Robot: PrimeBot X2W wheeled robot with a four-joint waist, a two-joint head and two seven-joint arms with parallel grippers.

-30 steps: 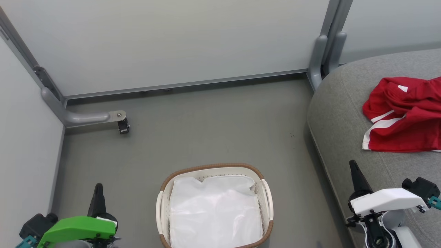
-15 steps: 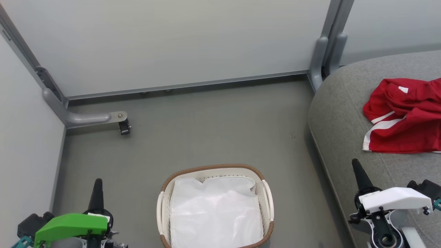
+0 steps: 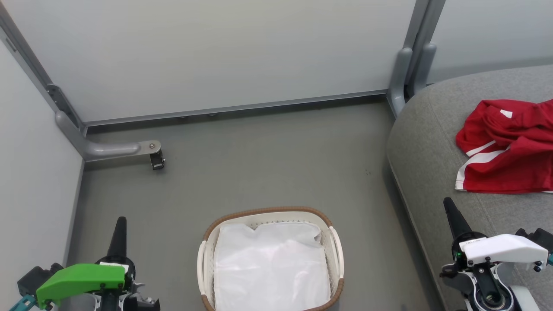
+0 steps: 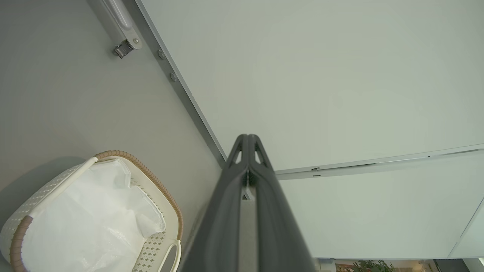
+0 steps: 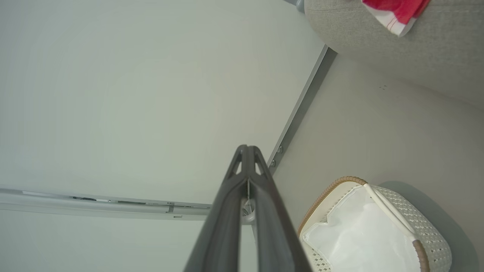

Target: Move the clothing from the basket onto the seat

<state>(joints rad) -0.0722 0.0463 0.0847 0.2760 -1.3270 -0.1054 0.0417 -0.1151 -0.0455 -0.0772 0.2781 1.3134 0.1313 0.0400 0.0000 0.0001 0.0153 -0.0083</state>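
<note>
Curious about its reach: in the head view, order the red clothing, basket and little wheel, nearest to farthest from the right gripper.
From the right gripper:
1. Red clothing, on the seat just beyond.
2. Basket, on the floor, leftward.
3. Caster wheel, far left.

Grey floor (image 3: 268, 164) meets pale partition panels (image 3: 216, 52); a metal bracket foot (image 3: 116, 149) juts out.

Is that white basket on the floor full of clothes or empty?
Empty of clothes: inside the basket lies just its white liner, while the red clothing sits crumpled on the grey seat.
</note>
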